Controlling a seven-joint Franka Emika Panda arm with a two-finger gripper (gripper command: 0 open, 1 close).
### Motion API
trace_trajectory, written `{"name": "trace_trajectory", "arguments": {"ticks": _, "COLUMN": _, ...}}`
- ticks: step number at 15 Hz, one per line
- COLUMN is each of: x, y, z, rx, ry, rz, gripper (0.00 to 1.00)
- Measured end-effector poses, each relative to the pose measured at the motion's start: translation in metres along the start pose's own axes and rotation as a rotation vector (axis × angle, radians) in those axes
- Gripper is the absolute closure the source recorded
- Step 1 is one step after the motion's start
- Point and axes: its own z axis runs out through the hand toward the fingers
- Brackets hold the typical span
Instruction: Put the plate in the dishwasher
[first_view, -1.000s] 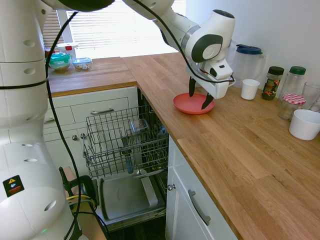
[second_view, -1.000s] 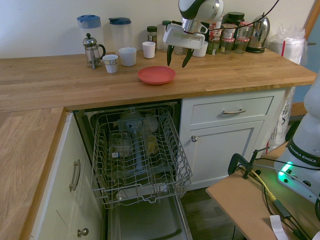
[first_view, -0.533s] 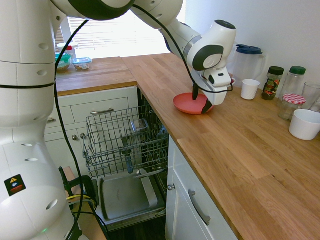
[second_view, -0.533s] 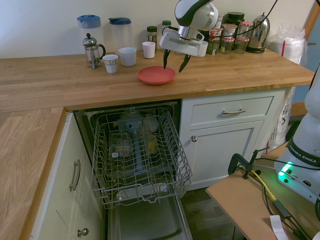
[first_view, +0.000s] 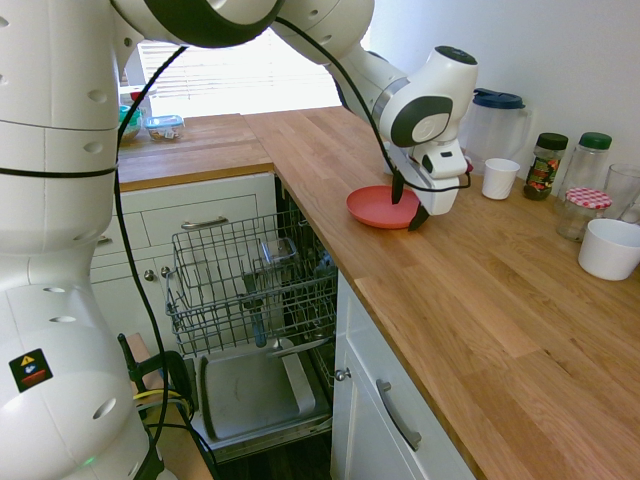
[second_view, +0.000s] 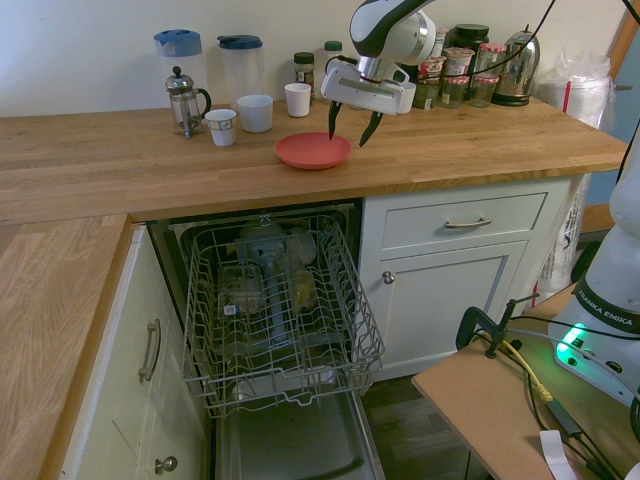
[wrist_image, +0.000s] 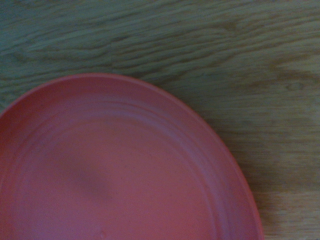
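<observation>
The dishwasher (second_view: 275, 330) stood open under the worktop (first_view: 480, 290), its wire rack (second_view: 270, 310) pulled out and partly loaded, with some free slots towards the front. Over the last second the gripper (first_view: 410, 205) had dropped only slightly, fingers apart and still well above the plate. The plate lay flat near the counter edge, just above the rack. A white cup (first_view: 500, 178) stood well clear.

Red-orange plate (first_view: 377, 206) flat on wooden counter; dishwasher (second_view: 275, 310) open, grey wire rack pulled out.
</observation>
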Motion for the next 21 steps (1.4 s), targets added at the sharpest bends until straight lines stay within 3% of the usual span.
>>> {"name": "trace_trajectory", "arguments": {"ticks": 21, "x": 0.019, "y": -0.011, "z": 0.017, "rx": 0.007, "ry": -0.011, "rz": -0.064, "gripper": 1.00}}
